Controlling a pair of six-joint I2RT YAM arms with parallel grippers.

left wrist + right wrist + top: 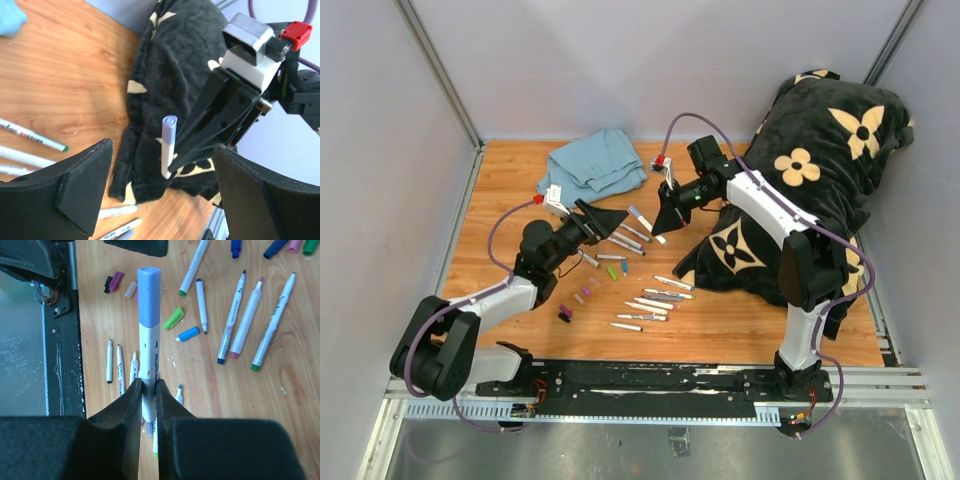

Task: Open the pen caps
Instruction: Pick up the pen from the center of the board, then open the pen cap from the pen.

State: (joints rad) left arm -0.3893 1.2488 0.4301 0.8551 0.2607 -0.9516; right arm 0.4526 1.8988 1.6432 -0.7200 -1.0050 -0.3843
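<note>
On the wooden table, loose pen caps are scattered among markers at 6 o'clock from the left gripper, whose jaws are held wide apart. At its 3 o'clock, a marker with a lilac-blue cap on it is clamped by the right gripper.

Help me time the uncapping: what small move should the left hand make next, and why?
Probably ease the open left hand forward until it straddles the blue cap: the right hand grips that marker by its barrel, cap on, facing the left hand.
</note>
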